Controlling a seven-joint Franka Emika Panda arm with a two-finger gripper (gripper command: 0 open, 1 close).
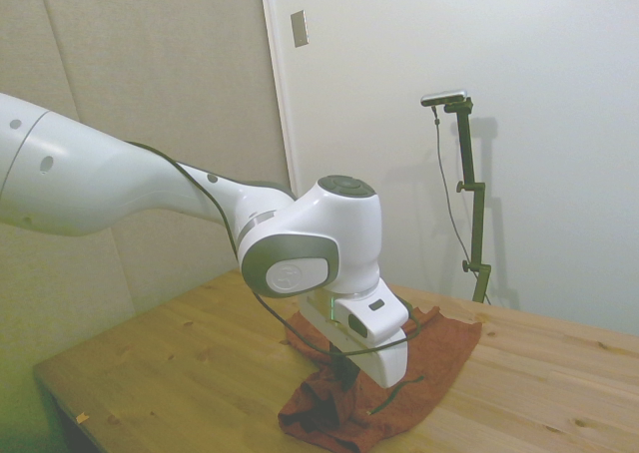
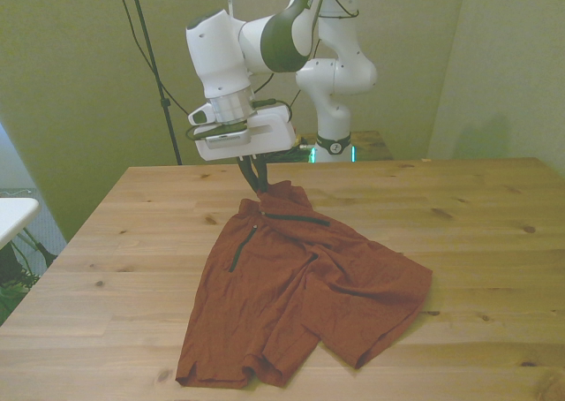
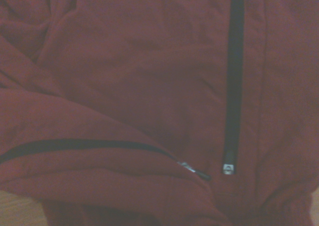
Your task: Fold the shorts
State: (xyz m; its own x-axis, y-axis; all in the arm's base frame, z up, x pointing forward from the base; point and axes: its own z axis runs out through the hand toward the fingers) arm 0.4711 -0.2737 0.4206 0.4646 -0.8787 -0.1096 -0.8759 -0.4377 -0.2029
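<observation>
Rust-orange shorts lie crumpled on the wooden table, spreading away below the hand. Its dark fingers pinch the waistband edge closed. Light, limp fabric; likely best gripped at hems or waistband.

The shorts are coloured rust-orange, lined with thin dark zips; the table is pale grained wood.
</observation>
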